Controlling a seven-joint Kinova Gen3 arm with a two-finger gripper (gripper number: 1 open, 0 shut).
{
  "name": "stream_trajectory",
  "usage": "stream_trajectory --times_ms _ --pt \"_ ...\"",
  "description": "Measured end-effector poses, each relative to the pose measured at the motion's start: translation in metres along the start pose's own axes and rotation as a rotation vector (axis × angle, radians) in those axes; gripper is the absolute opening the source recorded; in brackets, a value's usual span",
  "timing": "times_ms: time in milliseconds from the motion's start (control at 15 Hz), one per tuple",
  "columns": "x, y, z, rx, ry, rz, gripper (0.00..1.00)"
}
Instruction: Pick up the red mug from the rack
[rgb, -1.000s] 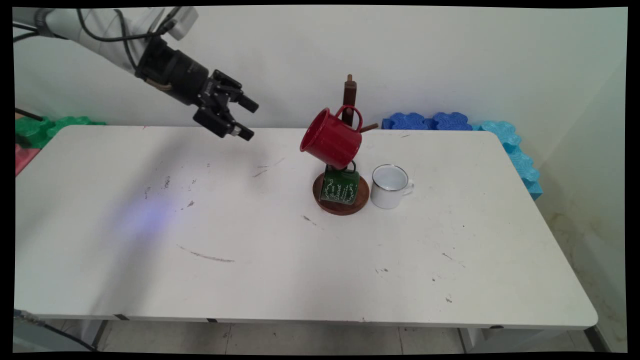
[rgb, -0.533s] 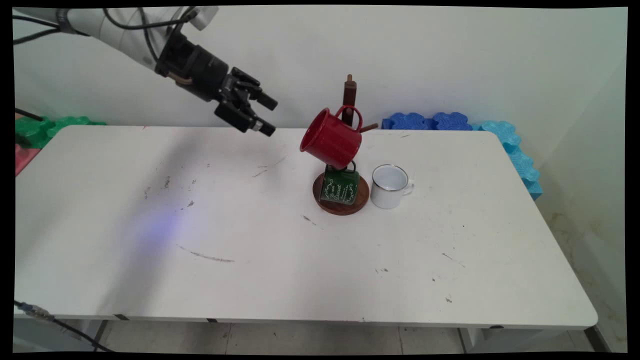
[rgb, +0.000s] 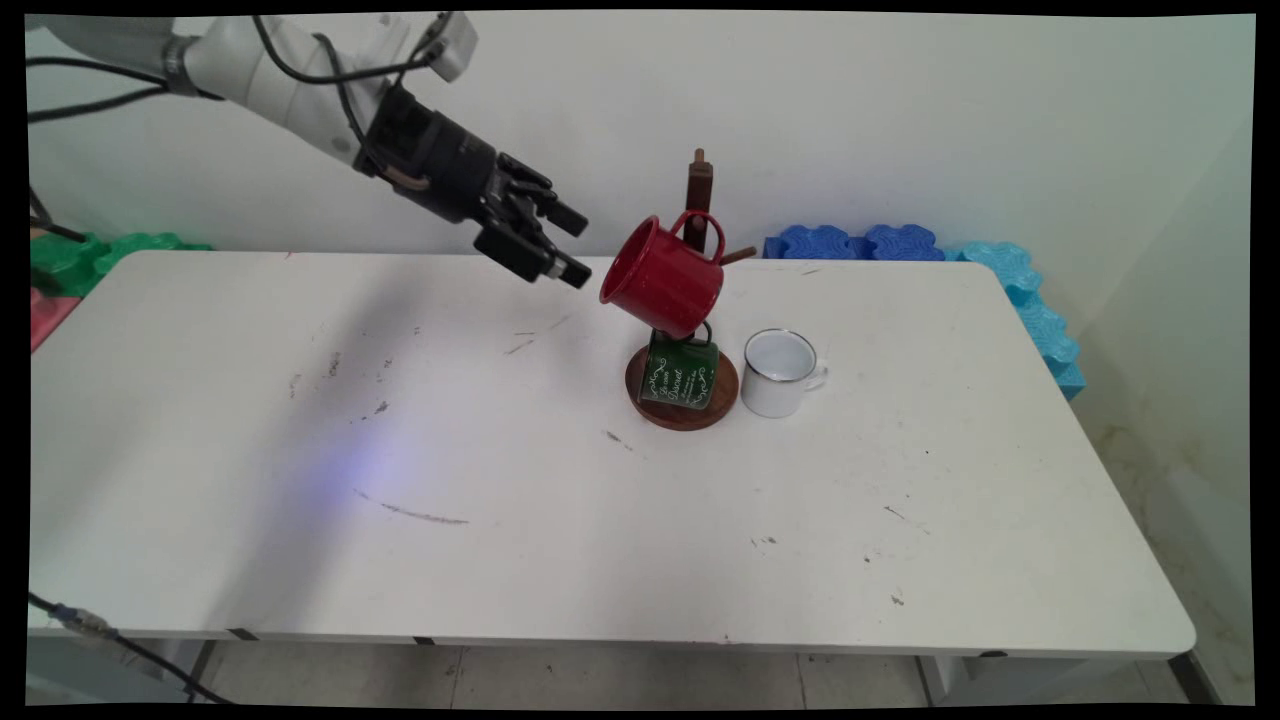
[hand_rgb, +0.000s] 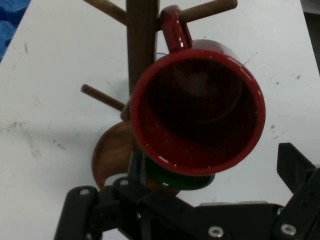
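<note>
The gripper (rgb: 570, 245) hangs in the air above the white table (rgb: 560, 500), its fingers spread and holding nothing, pointed at the open mouth of the red mug (rgb: 662, 277) just to its right, close but not touching. In the hand view that mouth fills the middle of the picture, facing the camera. The table carries a wooden mug tree (rgb: 697, 190) on a round base. The red mug hangs tilted by its handle from an upper peg. Under it a green mug (rgb: 680, 373) hangs low over the base. A white mug (rgb: 780, 372) stands upright on the table just beside the base, on its right.
</note>
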Motion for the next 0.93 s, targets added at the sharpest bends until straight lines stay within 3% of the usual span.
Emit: stream_trajectory --times_ms 933 --pt "-0.005 0.028 0.057 -0.005 0.016 -0.069 1.0"
